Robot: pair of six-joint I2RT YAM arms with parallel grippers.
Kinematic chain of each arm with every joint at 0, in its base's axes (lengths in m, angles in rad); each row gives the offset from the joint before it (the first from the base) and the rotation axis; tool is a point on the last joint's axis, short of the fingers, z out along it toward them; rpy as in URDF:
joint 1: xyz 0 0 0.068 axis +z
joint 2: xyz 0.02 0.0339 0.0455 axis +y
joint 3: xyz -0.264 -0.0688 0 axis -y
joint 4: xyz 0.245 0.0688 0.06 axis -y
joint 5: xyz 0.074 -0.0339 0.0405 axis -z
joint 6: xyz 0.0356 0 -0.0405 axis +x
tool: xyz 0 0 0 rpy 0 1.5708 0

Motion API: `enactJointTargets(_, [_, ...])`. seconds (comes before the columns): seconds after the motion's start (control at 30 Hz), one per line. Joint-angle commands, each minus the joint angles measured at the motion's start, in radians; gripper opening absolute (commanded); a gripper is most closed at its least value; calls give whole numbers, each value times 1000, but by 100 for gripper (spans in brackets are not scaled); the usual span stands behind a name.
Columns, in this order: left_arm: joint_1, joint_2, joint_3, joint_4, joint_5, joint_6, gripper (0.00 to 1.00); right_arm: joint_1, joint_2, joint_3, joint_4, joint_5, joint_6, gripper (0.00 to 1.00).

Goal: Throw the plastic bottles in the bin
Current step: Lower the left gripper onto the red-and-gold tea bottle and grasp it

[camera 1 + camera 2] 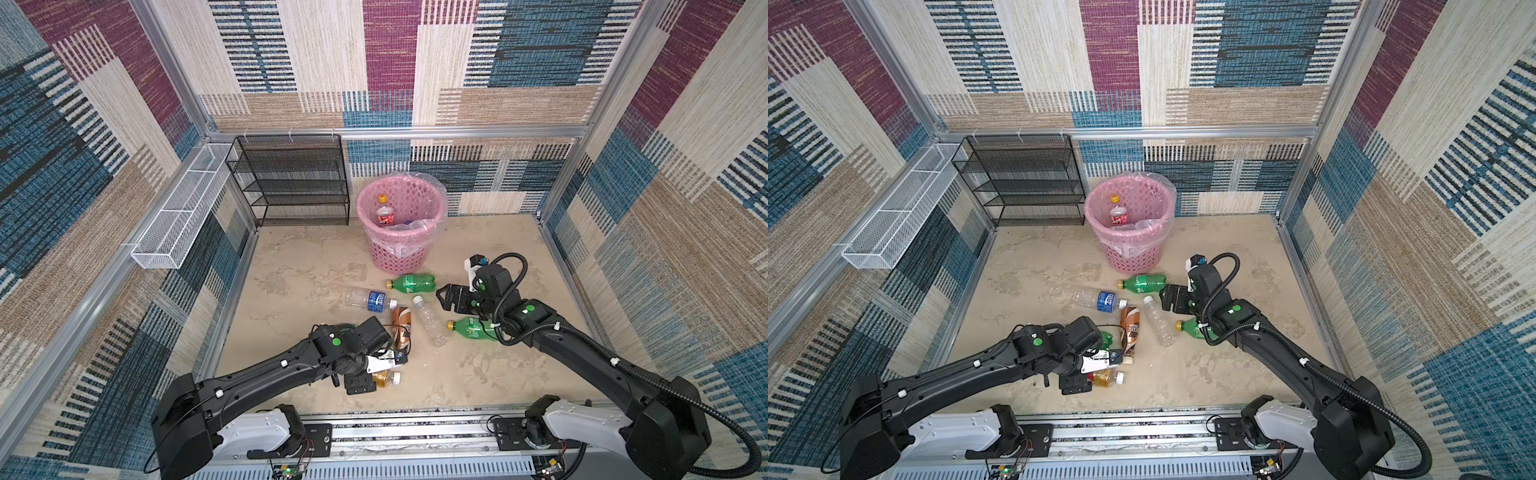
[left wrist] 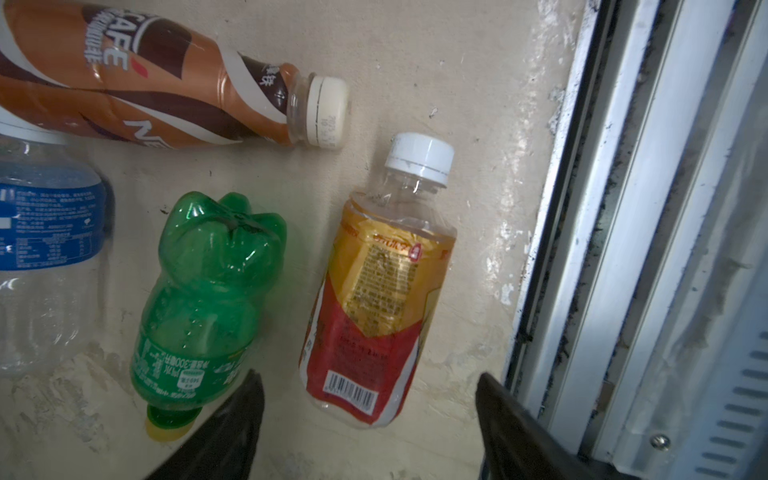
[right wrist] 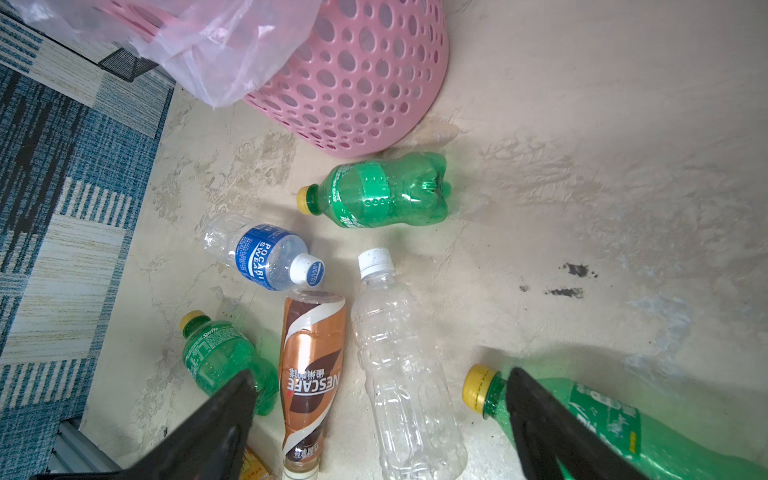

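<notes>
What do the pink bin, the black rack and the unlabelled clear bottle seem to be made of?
Pink bin: moulded plastic, smooth, with round holes. Black rack: probably painted metal mesh; fine grid, thin frame. Clear bottle: thin transparent plastic, glossy, ribbed; the floor shows through.

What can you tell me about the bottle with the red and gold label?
It is a clear plastic bottle with a white cap and a crinkled red-and-gold label with a barcode. It lies on its side on the floor near the metal rail, touching no other bottle. The left gripper hangs open over its bottom end.
</notes>
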Motion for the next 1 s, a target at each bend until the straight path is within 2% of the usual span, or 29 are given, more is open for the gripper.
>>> enactJointTargets(0.0, [0, 37, -3, 27, 28, 25, 81, 0, -6, -5, 10, 4, -5, 95])
enactJointTargets(0.47, [-2, 165, 7, 53, 21, 37, 77, 0, -22, -18, 4, 11, -4, 96])
enactJointTargets(0.97, [-1, 236, 8, 58, 21, 36, 74, 0, -14, -18, 11, 7, -7, 96])
